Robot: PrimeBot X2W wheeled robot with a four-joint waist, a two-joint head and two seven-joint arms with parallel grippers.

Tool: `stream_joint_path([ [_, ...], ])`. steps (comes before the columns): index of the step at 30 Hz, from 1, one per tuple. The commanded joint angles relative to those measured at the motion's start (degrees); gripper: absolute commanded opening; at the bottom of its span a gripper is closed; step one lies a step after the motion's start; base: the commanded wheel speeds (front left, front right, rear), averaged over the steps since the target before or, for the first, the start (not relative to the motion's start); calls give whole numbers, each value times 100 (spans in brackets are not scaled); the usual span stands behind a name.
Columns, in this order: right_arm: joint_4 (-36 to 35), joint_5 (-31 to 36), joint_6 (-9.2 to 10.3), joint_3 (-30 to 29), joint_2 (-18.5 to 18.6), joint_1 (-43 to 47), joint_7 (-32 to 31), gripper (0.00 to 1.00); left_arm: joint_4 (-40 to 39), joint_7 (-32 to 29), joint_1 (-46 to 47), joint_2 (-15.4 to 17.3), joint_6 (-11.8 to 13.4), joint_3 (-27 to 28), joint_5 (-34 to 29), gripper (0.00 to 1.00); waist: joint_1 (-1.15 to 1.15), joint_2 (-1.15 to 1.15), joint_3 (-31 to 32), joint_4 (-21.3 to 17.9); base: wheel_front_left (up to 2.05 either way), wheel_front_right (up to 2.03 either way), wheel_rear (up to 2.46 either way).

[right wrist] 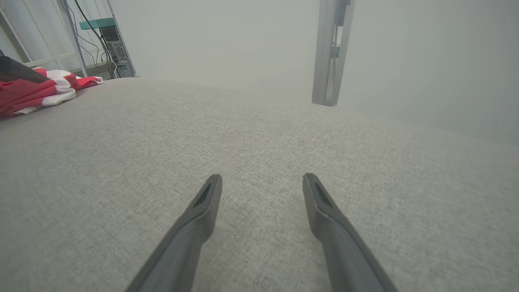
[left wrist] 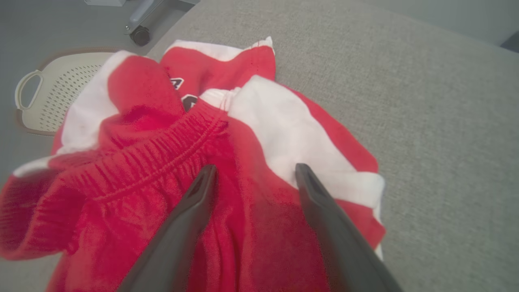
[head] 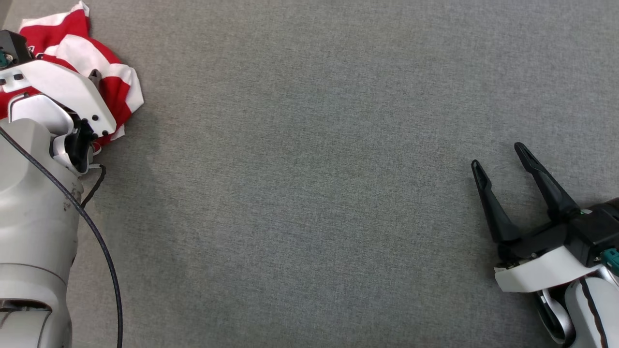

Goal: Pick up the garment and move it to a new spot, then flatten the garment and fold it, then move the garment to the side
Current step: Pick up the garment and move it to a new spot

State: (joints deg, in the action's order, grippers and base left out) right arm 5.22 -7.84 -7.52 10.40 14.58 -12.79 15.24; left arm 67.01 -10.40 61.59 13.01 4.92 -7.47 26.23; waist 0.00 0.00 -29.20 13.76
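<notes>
Wide-spread left fingers (left wrist: 198, 202) hover, garment (left wrist: 259, 121) bunched just beyond their tips; right fingers (head: 492, 203), also wide, sit well apart.

Head looks down, wrists low; all share the garment (head: 121, 87).

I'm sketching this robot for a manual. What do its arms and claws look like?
The left claw and right claw each have two long, tapering dark fingers with slotted tips. White shell plates cover the wrists, with a small teal connector on the right one. The left forearm is pale grey and rounded, with a black cable looping beside it.
</notes>
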Motion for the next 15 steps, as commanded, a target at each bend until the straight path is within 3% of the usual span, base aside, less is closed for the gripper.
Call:
stream_joint_path([
  [1, 157, -3, 6, -21, 50, -22, -14, 100, 104, -88, 114, 45, -43, -29, -30, 100, 0, 0, -101, -102, 0, 0, 0],
  [8, 213, -40, 11, -33, -13, -109, -23, 100, 419, -405, 123, 76, -155, -50, 65, 100, 0, 0, -234, -264, 0, 0, 0],
  [9, 218, -43, 11, -43, -29, -116, -27, 100, 436, -393, 95, 61, -202, -42, 100, 0, 0, 0, -239, -279, 0, 0, 0],
  [15, 277, -50, 11, 7, -174, -96, -27, 100, 340, 404, -51, 142, -214, 138, 275, 0, 0, 0, -114, -355, 0, 0, 0],
])
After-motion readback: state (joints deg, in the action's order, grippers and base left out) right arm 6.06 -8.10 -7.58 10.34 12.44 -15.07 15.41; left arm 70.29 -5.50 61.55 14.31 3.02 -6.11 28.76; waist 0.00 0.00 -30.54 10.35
